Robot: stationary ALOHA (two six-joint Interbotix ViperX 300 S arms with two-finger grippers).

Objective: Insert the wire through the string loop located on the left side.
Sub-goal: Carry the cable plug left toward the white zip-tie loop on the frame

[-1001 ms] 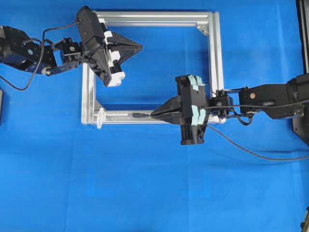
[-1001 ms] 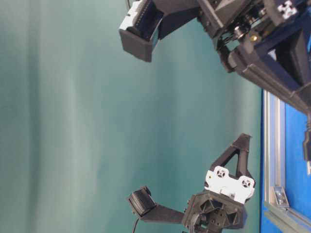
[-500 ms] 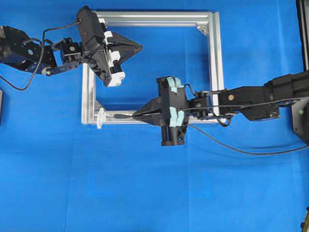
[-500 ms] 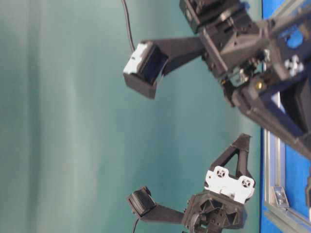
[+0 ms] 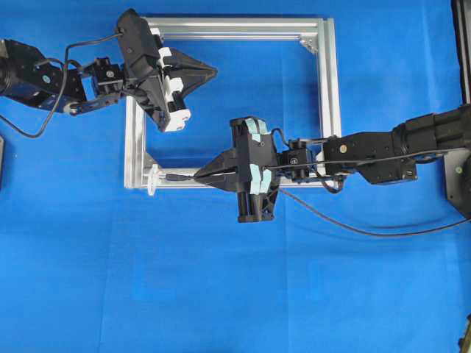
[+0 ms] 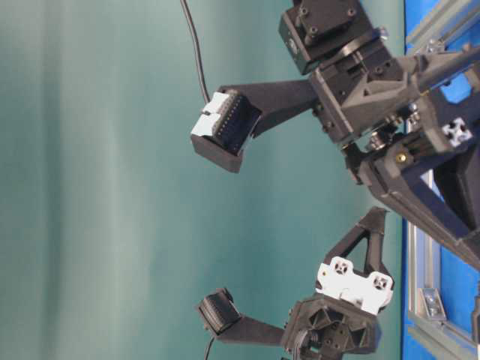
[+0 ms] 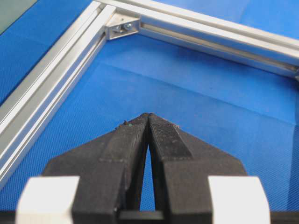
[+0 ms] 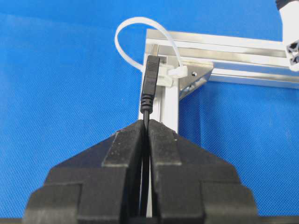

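One thin black wire [image 8: 149,88] is sticking out of the right gripper [image 5: 197,176], and its little plug is reaching the front left corner of the silver frame [image 5: 327,88]. The wire is looking light and bendy, so the long part is trailing loosely behind the arm across the blue table [image 5: 221,294]. Only the short bit by the plug is staying straight, and that is where the fingers are pinching it tight, just behind the plug. Holding it so close is probably keeping the tip from drooping or wobbling. The string loop [image 8: 140,39] is standing just past the plug at that same corner, curving up thin and whitish. It is looking soft, so a bump from the plug could be pushing it aside. From these views, I cannot tell if the tip is inside the loop yet. The left gripper [image 7: 148,116] is hanging over the back left part of the frame with its fingers squeezed together on nothing
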